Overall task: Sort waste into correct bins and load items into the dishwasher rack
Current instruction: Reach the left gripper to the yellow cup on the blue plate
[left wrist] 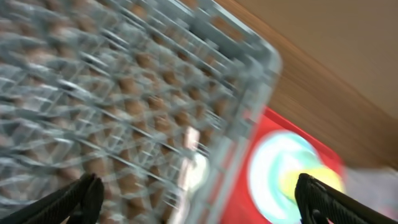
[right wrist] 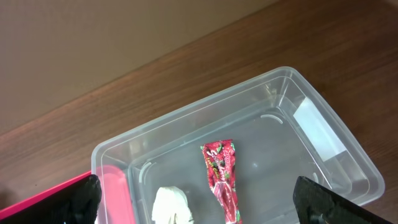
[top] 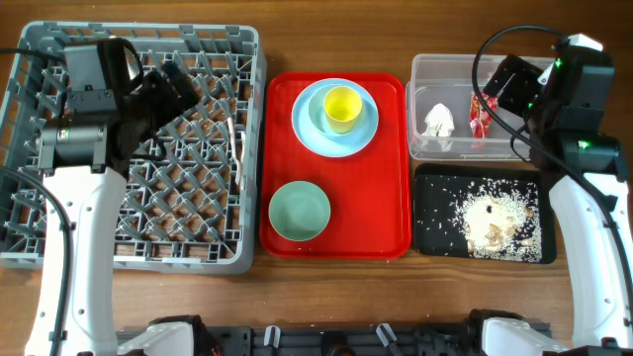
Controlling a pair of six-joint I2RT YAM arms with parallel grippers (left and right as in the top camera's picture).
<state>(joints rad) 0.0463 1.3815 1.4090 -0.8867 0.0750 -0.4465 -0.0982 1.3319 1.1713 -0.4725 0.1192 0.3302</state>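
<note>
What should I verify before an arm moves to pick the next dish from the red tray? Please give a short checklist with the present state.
1. Left jaws open and empty: ok; they stand wide above the dishwasher rack.
2. Right jaws open and empty: ok; they are over the clear tub.
3. Napkin and red wrapper in the tub: ok.
4. Rice scraps in the black tray: ok.
5. Dishes unstacked: not ok; the yellow cup sits in the light blue bowl on the plate, on the red tray.
6. Pale green bowl free to grasp: ok; it stands alone, upright.
</note>
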